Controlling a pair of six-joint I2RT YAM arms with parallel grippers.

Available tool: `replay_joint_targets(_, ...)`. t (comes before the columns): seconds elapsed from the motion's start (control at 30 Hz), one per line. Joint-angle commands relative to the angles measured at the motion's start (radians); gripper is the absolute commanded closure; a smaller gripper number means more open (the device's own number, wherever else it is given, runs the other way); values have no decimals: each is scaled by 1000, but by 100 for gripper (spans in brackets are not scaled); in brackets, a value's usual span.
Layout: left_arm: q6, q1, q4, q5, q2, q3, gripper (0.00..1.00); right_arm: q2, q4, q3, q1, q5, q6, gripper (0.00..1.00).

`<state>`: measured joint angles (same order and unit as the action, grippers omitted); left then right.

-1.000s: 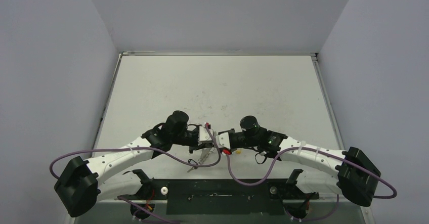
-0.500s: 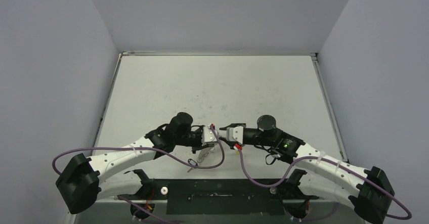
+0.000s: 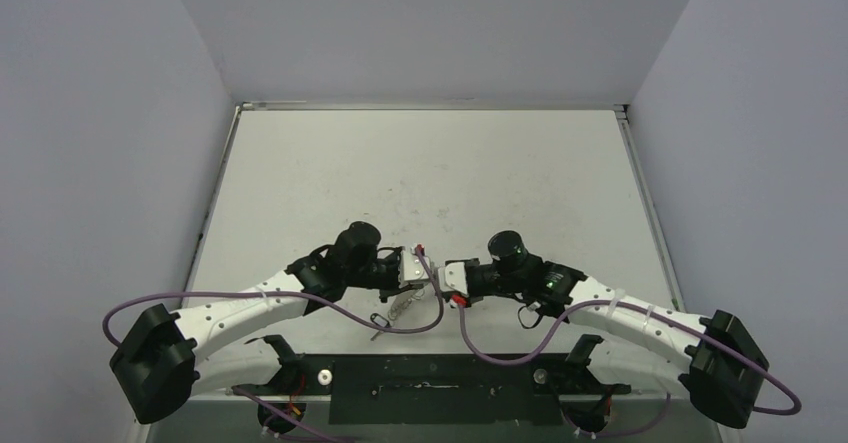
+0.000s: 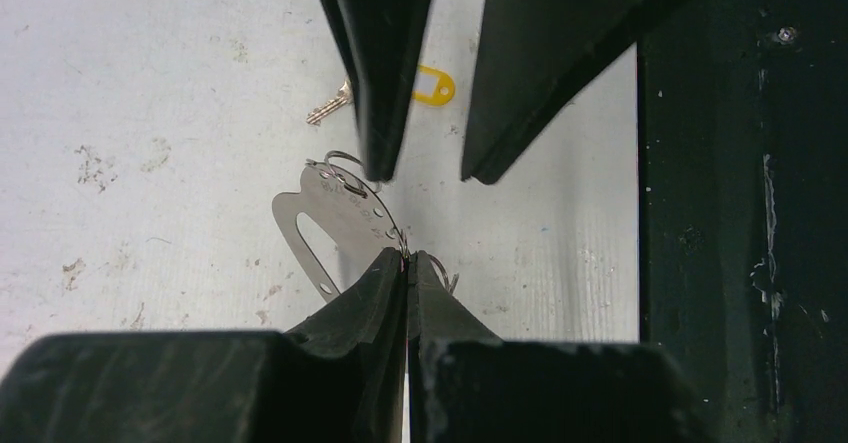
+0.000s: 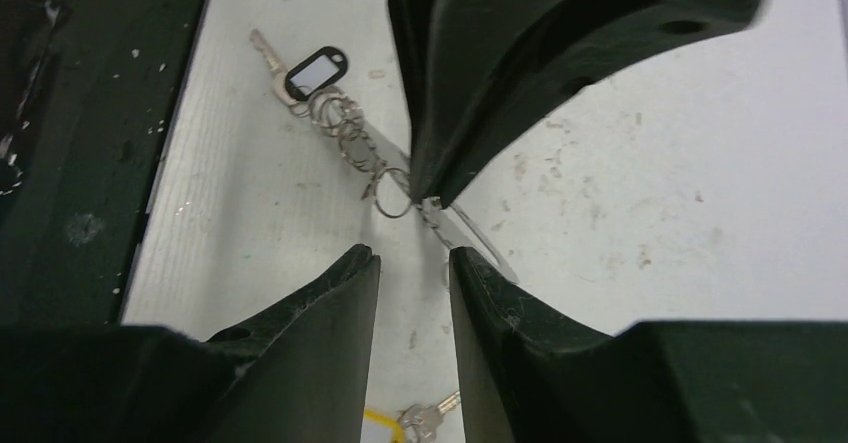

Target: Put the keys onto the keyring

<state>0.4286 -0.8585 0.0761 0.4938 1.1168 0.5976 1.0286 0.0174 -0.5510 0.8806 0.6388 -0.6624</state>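
top external: left gripper (image 3: 412, 269) and right gripper (image 3: 452, 283) meet tip to tip low on the white table (image 3: 430, 163), near the arm bases. the keyring (image 3: 402, 307) shows only as a small silver glint just below the left gripper, too small here to tell more. left wrist: own fingers (image 4: 385, 283) pressed together, clamped on the thin upper edge of the flat silver keyring plate, where a wire ring runs along it. the plate hangs tilted over its own shadow, and whether its lower end touches the table cannot be told. the right gripper's two dark fingers stand apart just beyond, nothing between them. the yellow-tagged key (image 4: 435, 85) lies loose on the table behind them. right wrist: own fingers (image 5: 340, 298) parted, gap empty, table and the yellow-tagged key seen through it. the left gripper's tip holds the keyring edge-on. a chain of small rings (image 5: 350, 135) trails from it to the black-headed key (image 5: 314, 71), which lies flat and appears already attached. the yellow-tagged key sits at the bottom edge, near the fingertips. risks, judged: a narrow edge pinch may let the plate pivot or slip if the right gripper pushes on it. the close tips may collide. a flat key on a bare table is easily skidded away. the trailing chain could snag.
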Motion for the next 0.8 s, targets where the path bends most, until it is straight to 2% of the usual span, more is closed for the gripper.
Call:
replay_joint_targets(0.0,16,-8,-44,18,-32,30,100,58,20,-56,38,20,-53,67)
replay_joint_targets(0.4,23,-13,-40,41,-23,37,100,126,-10,-83,95,-71,-69,66)
replay_joint_targets(0.77,15,-17,-57,58,-21,42,100,228,47,-120,181,-209,-135,68)
